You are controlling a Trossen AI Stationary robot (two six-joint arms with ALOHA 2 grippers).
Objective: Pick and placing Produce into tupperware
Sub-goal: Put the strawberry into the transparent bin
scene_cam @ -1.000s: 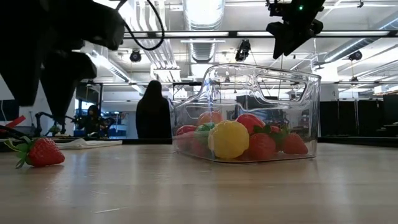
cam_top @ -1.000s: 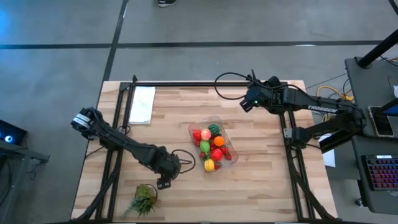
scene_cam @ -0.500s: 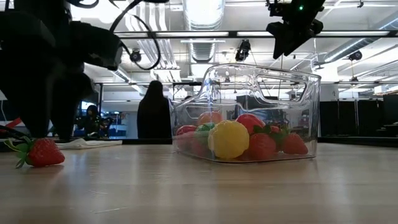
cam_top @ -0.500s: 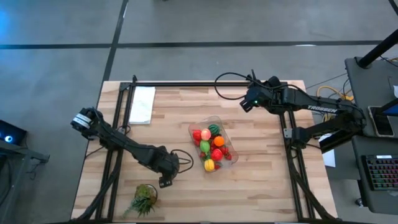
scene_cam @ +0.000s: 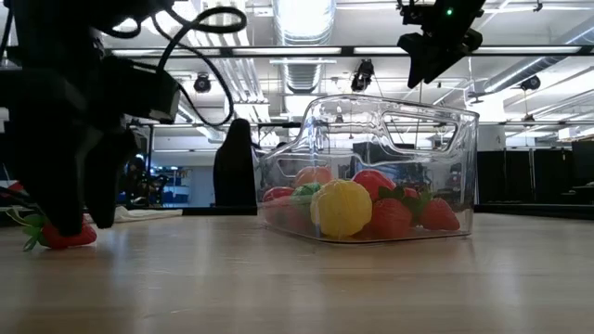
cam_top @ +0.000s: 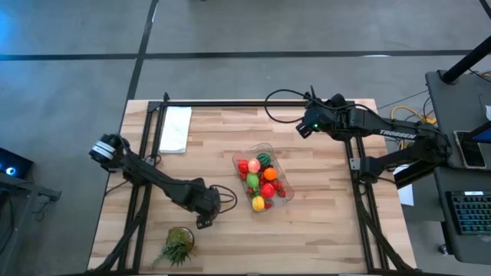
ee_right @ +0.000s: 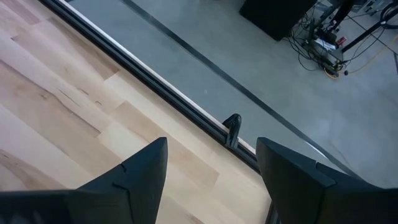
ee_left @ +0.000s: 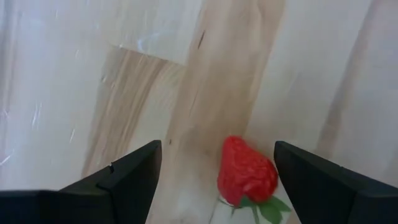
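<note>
A red strawberry (ee_left: 247, 172) with green leaves lies on its side on the wooden table, near the front left. My left gripper (cam_top: 204, 222) points down over it, open. Its two fingers stand on either side of the berry without touching it, and in the low view they hide part of the strawberry (scene_cam: 65, 236). The clear tupperware (scene_cam: 459, 148) stands mid-table, holding several red, yellow, green and orange produce pieces (cam_top: 261, 184). My right gripper (cam_top: 301, 127) hangs open and high over the table's far right part, with nothing between its fingers (ee_right: 143, 174).
A leafy green tuft (cam_top: 178, 245) lies near the front edge, just left of my left gripper. A white sheet of paper (cam_top: 175, 129) lies at the far left. A black frame rail (cam_top: 261, 103) runs along the far edge. A person (scene_cam: 234, 167) stands in the room behind.
My left gripper has come down toward the strawberry, staying open. Its fingers, which hung above the berry, now reach the table level on either side of it. The strawberry has not moved.
</note>
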